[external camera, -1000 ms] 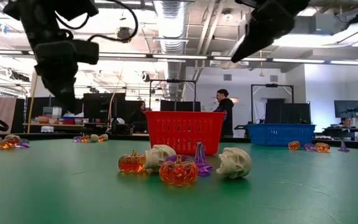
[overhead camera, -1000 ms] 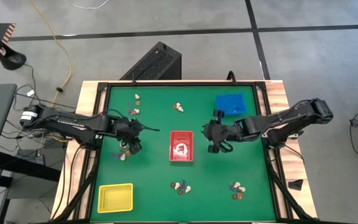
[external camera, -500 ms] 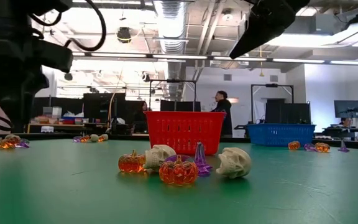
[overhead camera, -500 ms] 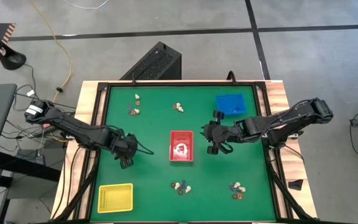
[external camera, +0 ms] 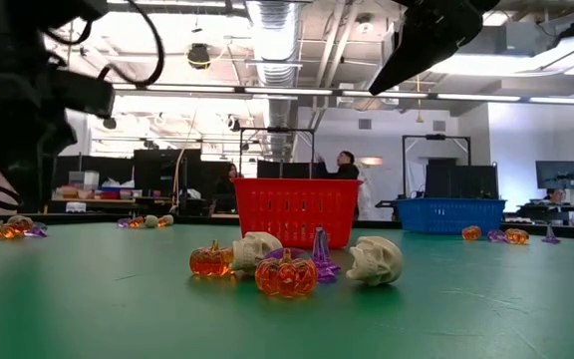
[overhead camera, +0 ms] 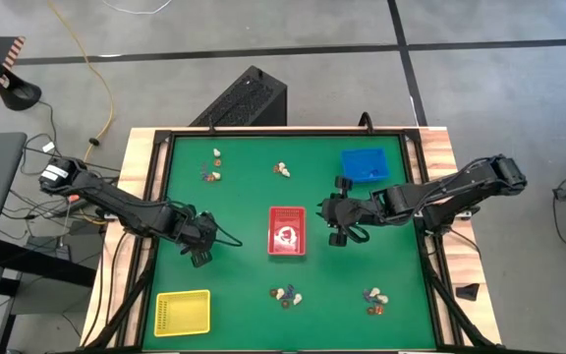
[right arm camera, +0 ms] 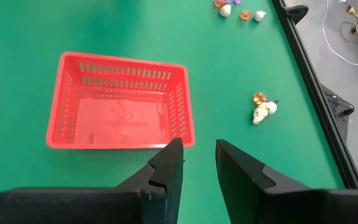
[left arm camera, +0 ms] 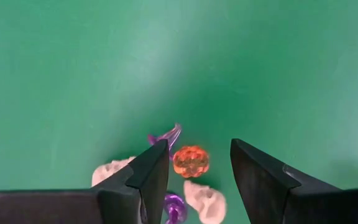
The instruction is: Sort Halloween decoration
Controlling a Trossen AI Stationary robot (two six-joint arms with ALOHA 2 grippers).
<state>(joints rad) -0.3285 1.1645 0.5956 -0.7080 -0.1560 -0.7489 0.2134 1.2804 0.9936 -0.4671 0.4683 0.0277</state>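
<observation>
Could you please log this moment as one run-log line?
left gripper: open, above orange pumpkin | right gripper: open, empty, beside red tray | phase: approaching pick

The green bench has wide bare stretches. A red tray stands at its centre, a blue tray at the far right and a yellow tray at the near left corner. Small clusters of trinkets dot the far and near parts. The left end effector hangs left of the red tray, fingers spread over 1 cluster; the right end effector hangs just right of that tray.
</observation>
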